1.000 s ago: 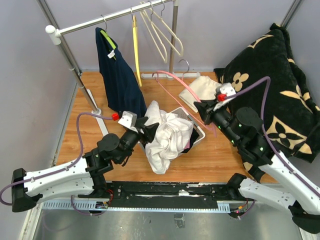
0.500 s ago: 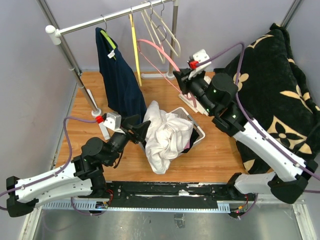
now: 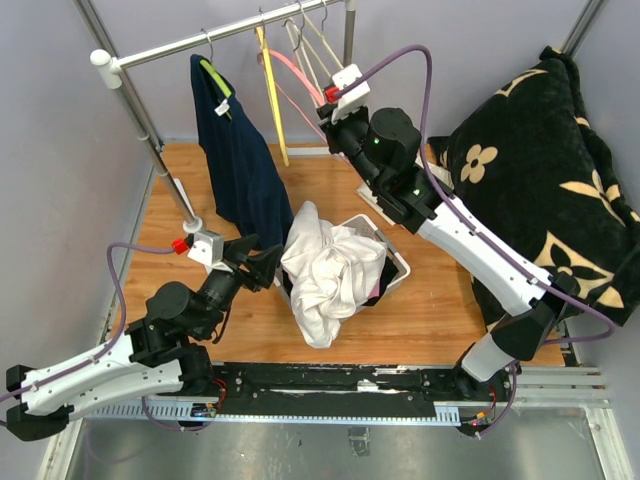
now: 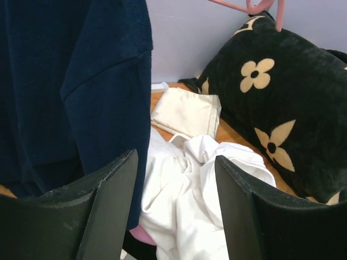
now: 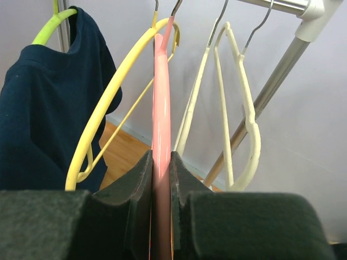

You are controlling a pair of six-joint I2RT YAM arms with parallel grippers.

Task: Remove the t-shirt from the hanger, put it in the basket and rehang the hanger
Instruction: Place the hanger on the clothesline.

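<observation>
White crumpled cloth t-shirt (image 3: 325,278), heaped over pale plastic bin (image 3: 398,262); my left gripper (image 4: 174,162) jaws spread beside it, my right gripper (image 5: 161,162) jaws pinching thin pink plastic hanger (image 5: 161,103).

Counted on site: one rail (image 3: 200,40) and five hangers, namely one green hanger (image 5: 51,24), one yellow hanger (image 5: 107,100), one pink hanger (image 5: 161,108) and two cream hangers (image 5: 250,130). One navy t-shirt (image 3: 240,160). One white garment (image 3: 325,280). One bin (image 3: 397,263). One folded cream cloth (image 4: 187,111). One flowered blanket (image 3: 540,170).
</observation>
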